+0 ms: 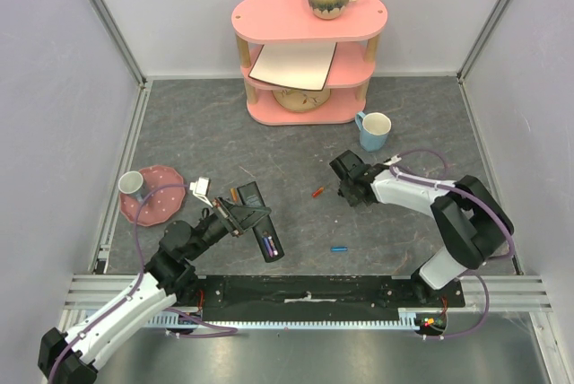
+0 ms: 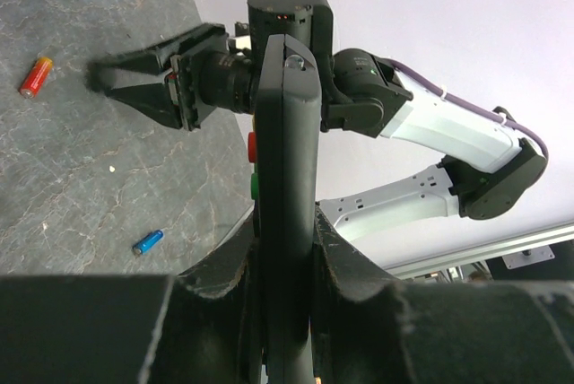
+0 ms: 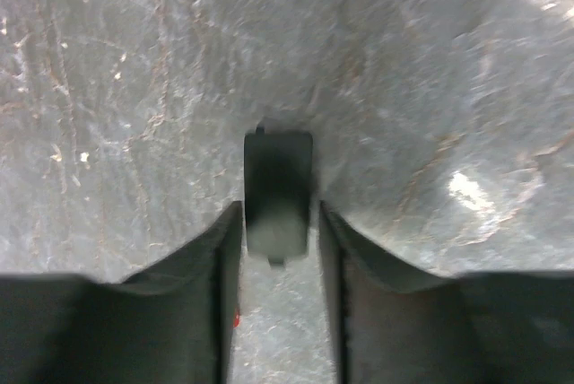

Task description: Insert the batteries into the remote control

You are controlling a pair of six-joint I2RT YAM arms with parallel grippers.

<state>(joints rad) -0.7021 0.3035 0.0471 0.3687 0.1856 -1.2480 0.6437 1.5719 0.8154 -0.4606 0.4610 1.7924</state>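
Note:
The black remote control (image 1: pixel 262 221) is held off the table, left of centre, by my left gripper (image 1: pixel 244 215), which is shut on it. The left wrist view shows the remote (image 2: pixel 285 133) edge-on between the fingers (image 2: pixel 345 263). Dark purple batteries (image 1: pixel 269 243) show in the open compartment at its near end. My right gripper (image 1: pixel 344 185) is down at the table right of centre. It is open, its fingers (image 3: pixel 220 267) either side of a small black cover piece (image 3: pixel 278 187) lying flat, with a small gap on each side.
A red-orange cell (image 1: pixel 317 191) and a bright blue small cylinder (image 1: pixel 339 248) lie loose on the mat; both show in the left wrist view (image 2: pixel 36 76) (image 2: pixel 148 241). A pink plate (image 1: pixel 160 196) with a white cup (image 1: pixel 131 183) is at left. A blue mug (image 1: pixel 373 129) and a pink shelf (image 1: pixel 308 61) are at the back.

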